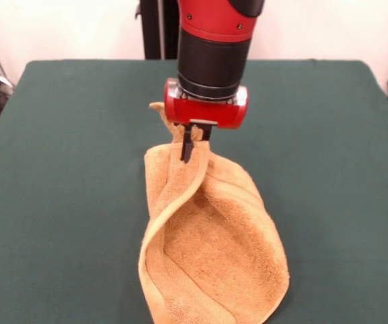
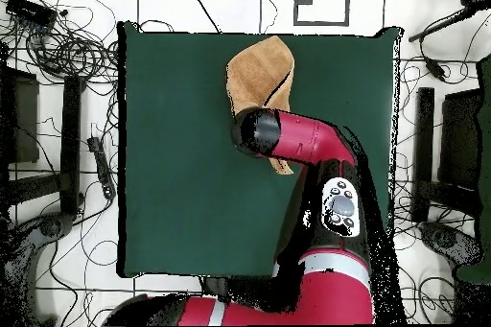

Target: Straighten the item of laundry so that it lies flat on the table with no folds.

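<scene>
The gripper (image 1: 188, 150) is pinched tight on the towel (image 1: 214, 250), its dark fingers closed on a bunched fold near the cloth's upper end. In the front view a little twisted tail of fabric pokes out beside the red wrist housing, and the rest of the towel spills down from the grip toward the near edge of the table (image 1: 65, 202).

It is a golden-orange terry cloth, thick and nubbly, with the looped pile plainly showing on its broad face. A flat woven band runs across it near the lower end, smoother than the pile around it. One long hemmed edge curls over on itself along the left side in the front view, forming a soft rolled lip, so the cloth makes a shallow trough and not a flat sheet. The lower part rests on the table, wide and rounded; the upper part narrows to a gathered neck at the fingers.

The overhead view shows the towel (image 2: 257, 76) near one long edge of the table (image 2: 182, 179), partly hidden under the red and black arm, a corner peeking out on the other side. The table cover is plain dark green cloth, smooth and matte.
</scene>
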You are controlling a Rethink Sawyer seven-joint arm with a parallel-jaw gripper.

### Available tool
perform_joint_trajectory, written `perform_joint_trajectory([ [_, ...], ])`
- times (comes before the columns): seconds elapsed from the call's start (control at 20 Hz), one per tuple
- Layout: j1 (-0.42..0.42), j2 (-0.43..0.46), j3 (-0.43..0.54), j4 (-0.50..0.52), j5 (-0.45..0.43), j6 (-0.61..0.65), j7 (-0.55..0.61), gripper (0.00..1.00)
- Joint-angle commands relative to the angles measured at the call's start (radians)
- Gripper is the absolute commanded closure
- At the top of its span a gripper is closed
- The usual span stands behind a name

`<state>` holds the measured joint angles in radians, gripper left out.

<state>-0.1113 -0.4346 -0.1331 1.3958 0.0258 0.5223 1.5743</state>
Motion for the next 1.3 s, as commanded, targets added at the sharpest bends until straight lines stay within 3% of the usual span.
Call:
perform_joint_trajectory([
  [0.05, 0.015, 0.026, 0.101, 0.118, 0.003, -0.038, 0.151, 1.00],
  [1.3, 0.006, 0.025, 0.110, 0.107, 0.004, -0.003, 0.138, 1.00],
])
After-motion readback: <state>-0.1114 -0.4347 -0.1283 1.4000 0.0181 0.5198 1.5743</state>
